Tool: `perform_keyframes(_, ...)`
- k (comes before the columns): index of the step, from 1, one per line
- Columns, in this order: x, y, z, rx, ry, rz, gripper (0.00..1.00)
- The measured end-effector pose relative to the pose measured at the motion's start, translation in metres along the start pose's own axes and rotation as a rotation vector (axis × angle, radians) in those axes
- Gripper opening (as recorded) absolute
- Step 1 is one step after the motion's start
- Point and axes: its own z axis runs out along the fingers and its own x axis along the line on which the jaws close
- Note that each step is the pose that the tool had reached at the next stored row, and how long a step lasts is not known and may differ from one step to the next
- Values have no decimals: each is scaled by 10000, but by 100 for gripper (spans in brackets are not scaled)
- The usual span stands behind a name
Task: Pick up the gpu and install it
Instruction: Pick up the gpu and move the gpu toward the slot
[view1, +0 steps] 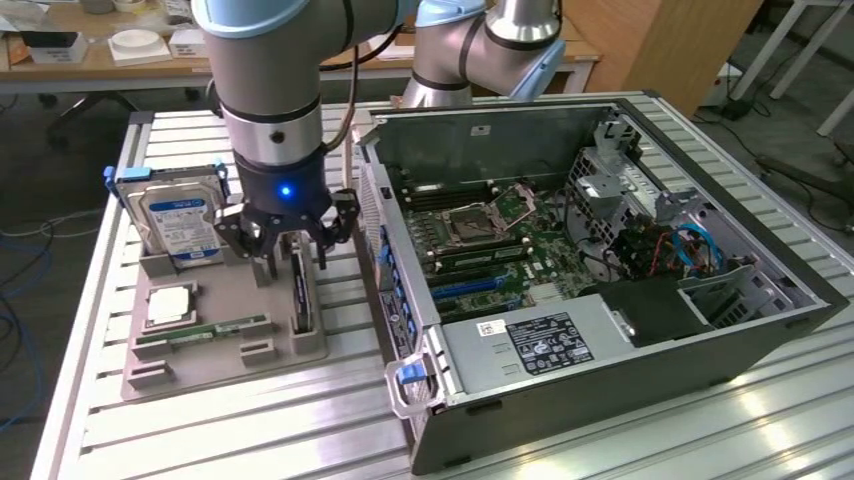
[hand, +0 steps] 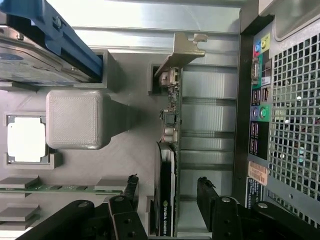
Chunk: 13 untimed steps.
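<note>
The gpu (view1: 300, 300) stands on its edge in a slot of the grey holder tray (view1: 227, 292), next to the open computer case (view1: 534, 345). My gripper (view1: 287, 262) hangs just above it, open. In the wrist view the gpu (hand: 167, 205) runs edge-on between my two black fingers (hand: 131, 189), one on each side of it with a gap to each. Its green board and silver end bracket (hand: 182, 50) stretch away from the gripper (hand: 167, 186). The black cooler side carries a small green label.
On the tray stand a silver hard drive with a blue label (view1: 180, 225), a CPU (view1: 170, 303) and a RAM stick (view1: 220, 328). The case's rear port panel (hand: 260, 120) lies close beside the gpu. The motherboard (view1: 494, 240) is exposed inside the case.
</note>
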Motion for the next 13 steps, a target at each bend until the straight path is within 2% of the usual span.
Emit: perform_keyframes(13,0,-6,234,1,16,37,59)
